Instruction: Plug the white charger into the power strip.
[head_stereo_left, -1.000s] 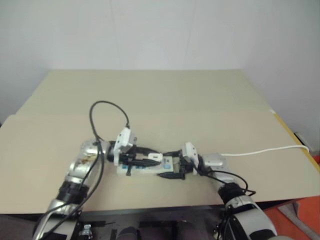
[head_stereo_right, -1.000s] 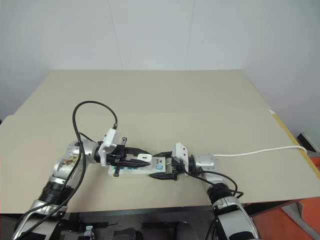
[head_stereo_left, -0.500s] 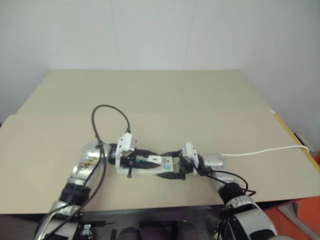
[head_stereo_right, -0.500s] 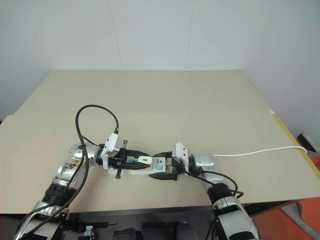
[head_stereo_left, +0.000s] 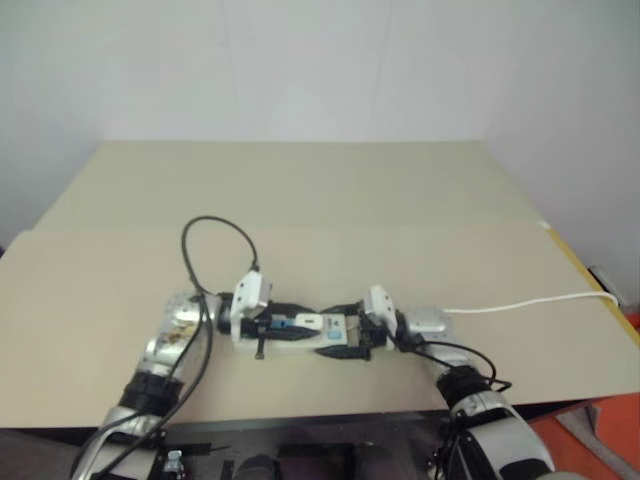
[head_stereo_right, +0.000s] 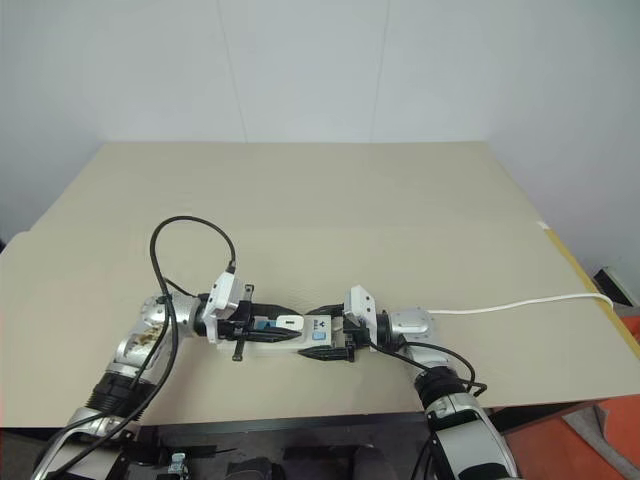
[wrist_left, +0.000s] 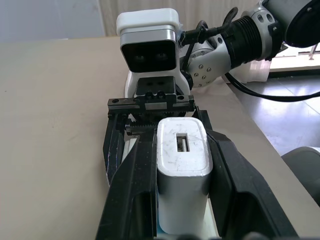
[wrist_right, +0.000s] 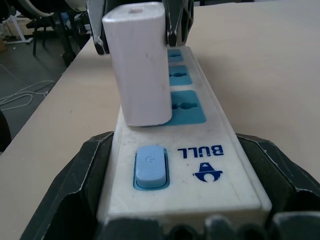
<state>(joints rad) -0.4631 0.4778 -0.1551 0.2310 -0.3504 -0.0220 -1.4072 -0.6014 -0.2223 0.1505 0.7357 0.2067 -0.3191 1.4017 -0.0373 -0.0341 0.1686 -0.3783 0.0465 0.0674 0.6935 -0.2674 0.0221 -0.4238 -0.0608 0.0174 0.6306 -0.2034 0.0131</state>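
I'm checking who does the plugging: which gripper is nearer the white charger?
Left. The left gripper is shut on the white charger, over the power strip. The right gripper grips the strip's switch end, a short way along from the charger.

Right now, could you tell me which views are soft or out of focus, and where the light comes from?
Left eye view: hazy, low contrast; the power strip lacks detail. Right eye view: crisper, evenly lit, faint shadows. Left wrist view: the charger is sharp; bright background beyond the table edge. Right wrist view: strip lettering sharp, background blurred.
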